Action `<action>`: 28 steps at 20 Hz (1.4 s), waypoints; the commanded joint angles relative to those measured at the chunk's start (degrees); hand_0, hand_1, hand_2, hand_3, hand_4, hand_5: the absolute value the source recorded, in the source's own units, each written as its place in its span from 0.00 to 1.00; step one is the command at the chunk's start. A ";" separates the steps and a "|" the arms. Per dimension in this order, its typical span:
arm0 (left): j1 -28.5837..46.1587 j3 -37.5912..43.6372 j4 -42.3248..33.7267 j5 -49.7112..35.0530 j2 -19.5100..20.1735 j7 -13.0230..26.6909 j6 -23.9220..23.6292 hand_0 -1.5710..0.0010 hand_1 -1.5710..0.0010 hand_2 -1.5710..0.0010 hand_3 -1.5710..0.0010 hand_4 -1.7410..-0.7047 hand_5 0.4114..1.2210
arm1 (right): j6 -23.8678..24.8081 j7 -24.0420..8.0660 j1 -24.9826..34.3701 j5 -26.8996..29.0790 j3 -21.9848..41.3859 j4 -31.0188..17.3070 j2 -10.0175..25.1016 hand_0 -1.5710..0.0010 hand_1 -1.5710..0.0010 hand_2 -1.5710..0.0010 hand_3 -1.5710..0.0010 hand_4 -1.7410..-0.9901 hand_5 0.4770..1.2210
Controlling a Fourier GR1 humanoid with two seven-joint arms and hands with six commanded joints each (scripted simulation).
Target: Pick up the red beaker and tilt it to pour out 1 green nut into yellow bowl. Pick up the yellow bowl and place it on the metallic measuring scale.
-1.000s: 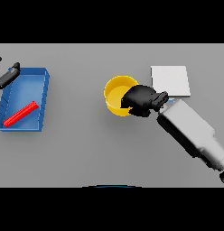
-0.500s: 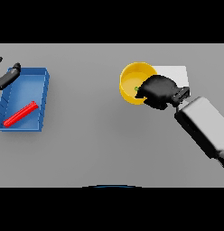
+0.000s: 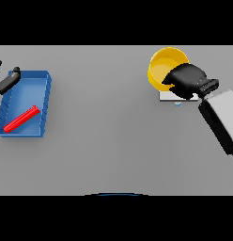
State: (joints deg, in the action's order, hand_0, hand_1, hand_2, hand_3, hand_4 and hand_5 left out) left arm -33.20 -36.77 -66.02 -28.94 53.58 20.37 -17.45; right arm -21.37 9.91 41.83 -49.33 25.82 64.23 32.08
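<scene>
Bowl-over-scale relation decides release: right hand (image 3: 188,81) curled round near rim of yellow bowl (image 3: 166,68), held above scale (image 3: 171,96); scale edge peeks out just below hand. Left hand (image 3: 7,81) idle at far left, fingers straight, beside blue tray (image 3: 43,108).

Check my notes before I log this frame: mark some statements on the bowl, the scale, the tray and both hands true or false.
1. The right hand has its fingers curled round the yellow bowl. True.
2. The yellow bowl sits in the blue tray. False: it is held at the table's far right, over the metallic scale.
3. A red beaker lies tilted inside the blue tray. True.
4. The scale is fully uncovered. False: bowl and hand hide most of it; only its near edge shows.
5. The left hand is at the tray's far left corner. True.
</scene>
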 commanded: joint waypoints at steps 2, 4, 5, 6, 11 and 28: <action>0.04 -0.33 -0.05 0.33 0.19 1.00 -0.20 1.00 1.00 1.00 1.00 0.97 0.40 | 1.30 0.84 0.41 -0.03 -0.91 -3.37 0.01 0.00 0.00 0.02 0.27 0.00 1.00; -0.20 -0.69 0.02 0.62 0.15 1.38 0.14 1.00 1.00 1.00 1.00 0.98 0.40 | 2.66 -0.02 1.17 -0.44 -1.38 -6.94 -0.97 0.00 0.00 0.03 0.26 0.00 1.00; 0.04 -0.64 -0.75 0.66 0.57 1.05 -0.11 1.00 1.00 1.00 1.00 0.99 0.39 | 3.70 0.64 1.18 -0.35 -1.77 -8.42 -1.23 0.00 0.00 0.05 0.26 0.00 1.00; 0.00 -0.42 -0.54 0.55 0.87 1.30 -0.09 1.00 1.00 1.00 1.00 0.99 0.38 | 4.40 1.53 1.41 -0.45 -2.01 -10.14 -1.20 0.00 0.00 0.05 0.24 0.00 1.00; -0.52 -0.29 0.03 0.21 0.49 1.23 0.82 1.00 1.00 1.00 1.00 0.98 0.37 | 6.05 2.02 3.25 -0.24 -3.38 -18.06 -2.58 0.00 0.00 0.09 0.15 0.00 1.00; -0.86 -0.58 0.71 0.44 -0.35 1.36 1.01 1.00 1.00 1.00 1.00 0.98 0.37 | 2.72 2.11 4.58 0.98 -4.27 -23.69 -3.48 0.85 0.76 0.67 0.67 0.32 0.54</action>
State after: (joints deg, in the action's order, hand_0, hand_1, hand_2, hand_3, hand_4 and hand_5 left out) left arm -34.10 -37.35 -65.31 -28.49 53.24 21.71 -16.46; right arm -18.63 11.93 46.44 -48.36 21.54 40.56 28.58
